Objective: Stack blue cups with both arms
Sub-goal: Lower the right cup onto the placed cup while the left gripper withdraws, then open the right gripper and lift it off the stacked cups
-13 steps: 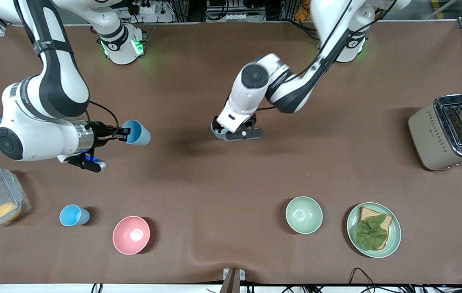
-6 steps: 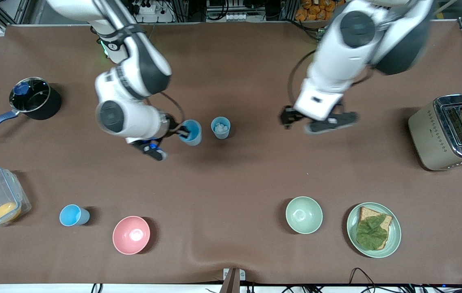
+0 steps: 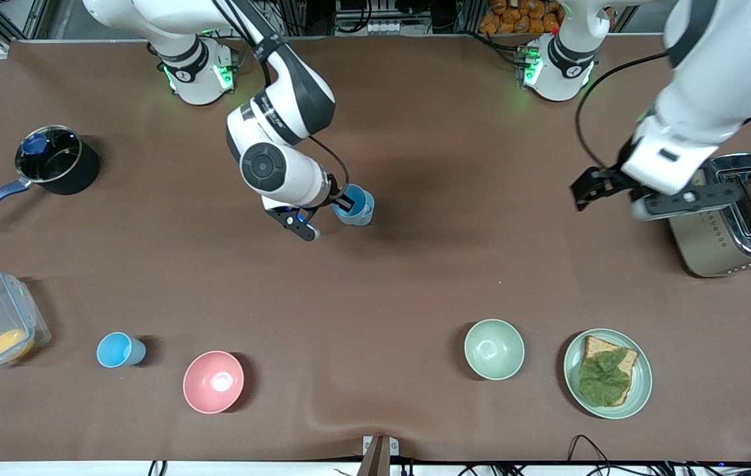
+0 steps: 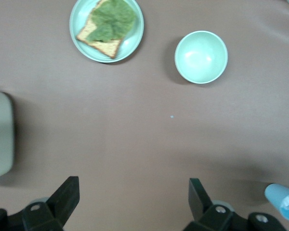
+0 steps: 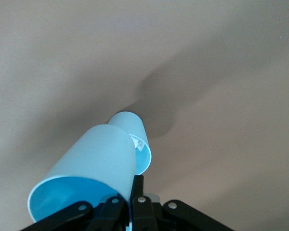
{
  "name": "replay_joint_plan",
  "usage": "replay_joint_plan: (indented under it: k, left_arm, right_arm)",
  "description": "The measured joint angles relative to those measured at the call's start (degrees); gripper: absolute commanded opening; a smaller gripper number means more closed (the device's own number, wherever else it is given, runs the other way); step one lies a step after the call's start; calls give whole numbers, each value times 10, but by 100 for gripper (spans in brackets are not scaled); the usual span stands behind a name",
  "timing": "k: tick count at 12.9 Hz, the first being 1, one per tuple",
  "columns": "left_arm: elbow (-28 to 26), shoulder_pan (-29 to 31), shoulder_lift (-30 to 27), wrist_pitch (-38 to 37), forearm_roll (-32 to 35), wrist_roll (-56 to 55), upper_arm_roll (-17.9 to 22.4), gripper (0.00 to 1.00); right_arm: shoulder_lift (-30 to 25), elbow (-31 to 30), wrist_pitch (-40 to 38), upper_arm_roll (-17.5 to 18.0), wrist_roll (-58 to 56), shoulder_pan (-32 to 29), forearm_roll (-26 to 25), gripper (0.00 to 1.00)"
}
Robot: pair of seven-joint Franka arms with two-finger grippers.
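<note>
Blue cup [image 5: 89, 166]: clamped in right gripper [image 3: 342, 203], over second cup [image 5: 135, 139]; unstacked. Left gripper [image 4: 130, 202]: fingers apart, empty, moving away.

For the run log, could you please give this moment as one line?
right pincer: shut on blue cup, over second cup | left pincer: open, beside toaster

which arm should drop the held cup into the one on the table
Right. The right hand grips a blue cup right over the standing cup. The left hand is open, up by the toaster.
</note>
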Motion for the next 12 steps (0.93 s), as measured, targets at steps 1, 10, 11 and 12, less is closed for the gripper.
replay_joint_plan:
  k: [1, 10, 11, 12]
  left_arm:
    - [0, 5, -9, -9, 0, 4, 0, 100]
    - [30, 39, -36, -50, 0, 83, 19, 100]
    - [36, 39, -36, -57, 0, 84, 18, 100]
    - [38, 39, -36, -59, 0, 84, 16, 100]
  right_arm:
    - [4, 0, 0, 0, 8, 4, 0, 0]
    - [14, 2, -5, -9, 53, 27, 0, 100]
    - [10, 6, -17, -15, 53, 26, -4, 100]
    - [3, 12, -38, -26, 46, 22, -20, 100]
